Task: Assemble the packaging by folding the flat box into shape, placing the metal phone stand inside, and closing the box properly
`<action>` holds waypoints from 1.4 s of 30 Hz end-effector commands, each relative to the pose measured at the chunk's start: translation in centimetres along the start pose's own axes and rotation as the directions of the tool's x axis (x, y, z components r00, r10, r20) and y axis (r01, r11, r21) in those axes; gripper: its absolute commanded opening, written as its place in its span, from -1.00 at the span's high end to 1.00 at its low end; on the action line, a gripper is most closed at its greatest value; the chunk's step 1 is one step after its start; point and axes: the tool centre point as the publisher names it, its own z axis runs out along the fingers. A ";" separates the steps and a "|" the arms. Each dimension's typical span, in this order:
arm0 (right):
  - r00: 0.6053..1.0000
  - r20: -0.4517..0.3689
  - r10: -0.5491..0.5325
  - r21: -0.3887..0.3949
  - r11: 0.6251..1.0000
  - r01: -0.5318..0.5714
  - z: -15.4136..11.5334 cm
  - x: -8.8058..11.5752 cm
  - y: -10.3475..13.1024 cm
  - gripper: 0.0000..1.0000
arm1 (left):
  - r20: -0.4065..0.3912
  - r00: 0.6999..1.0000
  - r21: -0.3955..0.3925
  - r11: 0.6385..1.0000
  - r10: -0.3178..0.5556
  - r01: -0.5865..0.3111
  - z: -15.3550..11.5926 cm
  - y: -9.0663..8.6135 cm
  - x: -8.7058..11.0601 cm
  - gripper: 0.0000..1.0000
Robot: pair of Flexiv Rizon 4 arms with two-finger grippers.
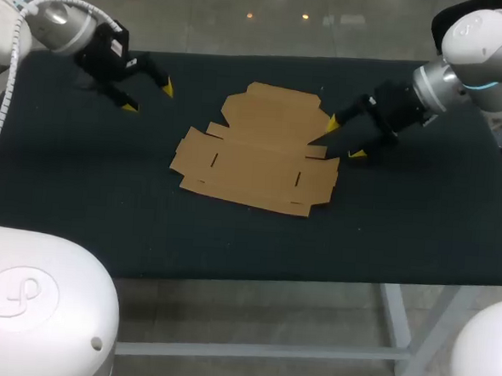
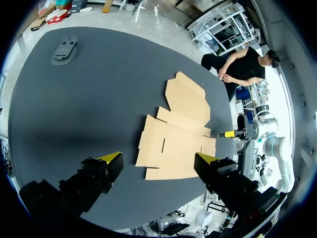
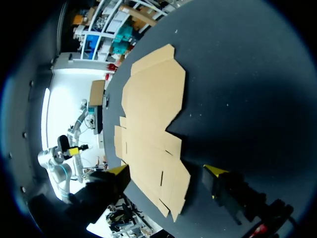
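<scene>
One flat box (image 1: 257,150) lying unfolded mid-surface (image 1: 80,195). Left pincer (image 1: 149,97) spread wide, empty, well apart from box. Right pincer (image 1: 345,138) spread wide, empty, just beside box's edge. Phone stand (image 2: 64,49) flat near surface's corner, well apart from box.

The flat cardboard box (image 1: 257,150) lay unfolded near the middle of the dark table (image 1: 79,203). The right gripper (image 1: 344,138) sat at the box's right edge with its fingers spread. The left gripper (image 1: 149,97), fingers also apart, was well clear of the box near the table's far left.
</scene>
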 end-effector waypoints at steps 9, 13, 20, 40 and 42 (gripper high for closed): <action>1.000 -0.007 -0.011 0.044 0.999 0.012 1.3 -0.8 -1.9 -1.00 | 0.031 0.999 -0.011 1.000 0.009 -0.009 1.8 3.1 -0.5 -1.00; 1.000 -0.016 0.008 0.050 0.999 -0.007 2.0 -1.1 -2.2 -1.00 | 0.024 1.000 -0.023 1.000 0.004 -0.004 2.2 3.3 -0.8 -1.00; 0.998 -0.058 0.003 0.077 0.997 0.002 3.2 -0.6 -2.9 -1.00 | 0.010 1.000 -0.044 0.999 -0.001 0.002 2.7 3.4 -1.2 -1.00; 0.995 -0.097 -0.028 0.165 0.985 0.043 4.3 -0.8 -5.5 1.00 | 0.005 0.999 -0.078 0.996 -0.035 0.035 3.6 3.5 -2.4 -1.00; 0.994 -0.101 -0.032 0.176 0.983 0.050 4.3 -1.0 -5.7 1.00 | 0.003 0.999 -0.081 0.996 -0.038 0.038 3.6 3.6 -2.4 -1.00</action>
